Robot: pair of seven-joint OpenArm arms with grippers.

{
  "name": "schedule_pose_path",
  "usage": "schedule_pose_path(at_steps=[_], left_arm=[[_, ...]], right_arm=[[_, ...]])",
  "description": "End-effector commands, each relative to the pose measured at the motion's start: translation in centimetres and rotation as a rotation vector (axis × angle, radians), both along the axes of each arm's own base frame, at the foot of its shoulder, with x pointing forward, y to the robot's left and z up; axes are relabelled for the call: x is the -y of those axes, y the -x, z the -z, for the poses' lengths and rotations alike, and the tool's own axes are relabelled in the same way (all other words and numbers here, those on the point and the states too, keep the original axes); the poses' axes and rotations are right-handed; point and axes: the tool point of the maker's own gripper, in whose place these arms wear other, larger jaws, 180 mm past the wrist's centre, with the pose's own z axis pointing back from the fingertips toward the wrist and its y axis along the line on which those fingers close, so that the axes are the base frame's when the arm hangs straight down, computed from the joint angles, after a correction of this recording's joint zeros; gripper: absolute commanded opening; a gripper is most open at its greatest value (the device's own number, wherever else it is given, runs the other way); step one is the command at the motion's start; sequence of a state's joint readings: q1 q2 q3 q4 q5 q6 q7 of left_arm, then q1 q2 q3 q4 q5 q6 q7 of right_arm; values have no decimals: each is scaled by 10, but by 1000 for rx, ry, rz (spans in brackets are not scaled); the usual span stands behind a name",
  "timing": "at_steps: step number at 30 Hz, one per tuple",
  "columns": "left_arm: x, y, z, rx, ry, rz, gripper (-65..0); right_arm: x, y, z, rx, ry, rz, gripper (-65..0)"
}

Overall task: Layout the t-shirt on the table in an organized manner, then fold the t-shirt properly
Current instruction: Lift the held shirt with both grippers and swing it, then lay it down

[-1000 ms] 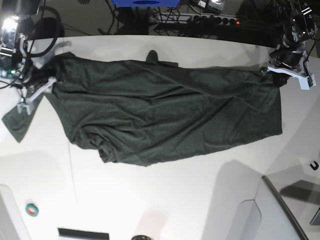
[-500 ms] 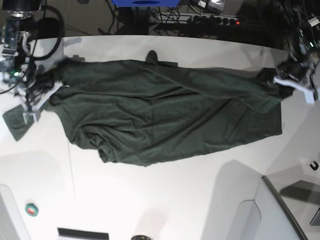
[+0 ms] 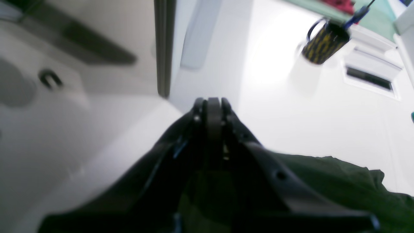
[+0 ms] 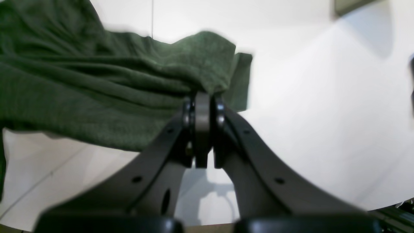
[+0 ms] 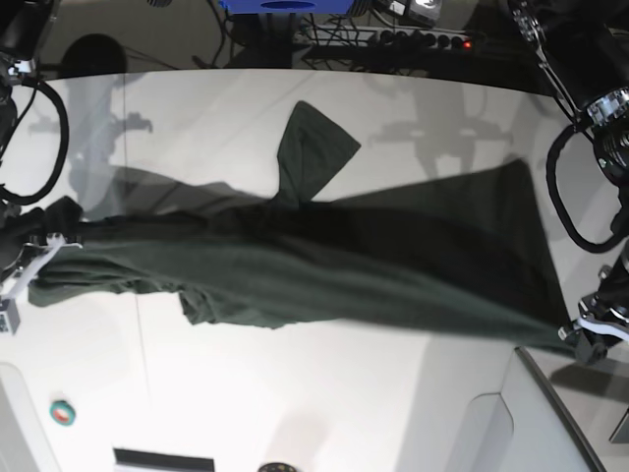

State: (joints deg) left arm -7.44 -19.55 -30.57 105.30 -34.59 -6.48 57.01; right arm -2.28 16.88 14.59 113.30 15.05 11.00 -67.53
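Observation:
The dark green t-shirt (image 5: 324, 265) hangs stretched in a long band across the white table (image 5: 324, 393), with one sleeve (image 5: 310, 147) pointing toward the far edge. My right gripper (image 5: 49, 246), at the left of the base view, is shut on a bunched end of the t-shirt (image 4: 97, 90); the cloth is pinched at its tips (image 4: 203, 97). At the right of the base view, my left gripper (image 5: 580, 339) is shut on the shirt's other end. In the left wrist view its jaws (image 3: 210, 106) stand closed, with green cloth (image 3: 339, 181) trailing below them.
A grey angled panel (image 5: 560, 413) sits at the near right corner, right beside the left gripper. A black U-shaped piece (image 3: 50, 79) and a yellow-black mug (image 3: 325, 42) stand nearby. A small green-and-red round thing (image 5: 63, 413) lies near the front left. Cables and gear run behind the far edge.
The right gripper has closed on the shirt. Both grippers have moved toward the near edge, dragging the shirt with them and pulling it taut; a sleeve now sticks out at the back.

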Motion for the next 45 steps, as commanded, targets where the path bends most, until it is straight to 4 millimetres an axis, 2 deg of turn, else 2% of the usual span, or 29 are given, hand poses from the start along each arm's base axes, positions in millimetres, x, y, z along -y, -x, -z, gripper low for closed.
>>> schedule_pose_path(at_steps=[1, 3, 5, 8, 11, 13, 16, 18, 19, 22, 25, 27, 29, 32, 33, 34, 35, 37, 38, 41, 43, 45], left_arm=[[-1, -2, -14, 32, -27, 6, -650], [1, -2, -9, 22, -23, 10, -650], [4, -2, 5, -17, -8, 20, -650], [13, -8, 34, -103, -1, 60, -650], [19, -28, 48, -143, -54, 77, -650], [20, -45, 56, -154, -114, 75, -650], [29, -79, 53, -140, -150, 82, -650], [31, -105, 40, -114, -120, 67, -650], [32, -118, 25, -88, -104, 62, -650], [40, -157, -41, 39, -68, 59, -650], [46, -180, -135, 216, -69, 64, -650], [51, -185, -190, 318, -59, 68, -650], [54, -181, -227, 396, -70, 68, -650], [55, -169, -251, 463, -102, 67, -650], [56, -164, -250, 464, -115, 68, -650], [58, -160, -236, 432, -127, 71, -650], [60, -155, -226, 413, -139, 77, -650], [64, -146, -185, 343, -155, 89, -650], [66, -140, -166, 315, -163, 95, -650], [65, -117, -85, 162, -183, 108, -650], [63, -95, -35, 63, -194, 117, -650], [62, -70, 18, -23, -192, 126, -650]], right_arm=[[5, 2, -3, 5, 16, 4, -642], [3, 9, 7, -18, 14, -3, -642], [3, 11, 13, -29, 10, -5, -642], [8, 1, 20, -27, -5, 8, -642], [27, -28, 18, -18, 4, 11, -642], [32, -59, 20, -33, 8, -26, -642], [46, -106, 5, 5, 33, -48, -642], [50, -137, -16, 55, 61, -72, -642], [56, -150, -34, 86, 84, -78, -642], [69, -185, -104, 218, 142, -78, -642], [86, -201, -200, 400, 205, -52, -642], [96, -199, -254, 504, 246, -35, -642], [104, -190, -288, 559, 291, -19, -642], [101, -174, -318, 613, 356, -24, -642], [99, -168, -315, 601, 378, -33, -642], [97, -161, -305, 576, 404, -43, -642], [92, -156, -289, 541, 419, -63, -642], [82, -146, -243, 453, 427, -104, -642], [80, -139, -215, 403, 414, -115, -642], [58, -119, -123, 263, 280, -134, -642], [42, -95, -59, 151, 186, -136, -642], [16, -69, 4, 58, 88, -155, -642]])
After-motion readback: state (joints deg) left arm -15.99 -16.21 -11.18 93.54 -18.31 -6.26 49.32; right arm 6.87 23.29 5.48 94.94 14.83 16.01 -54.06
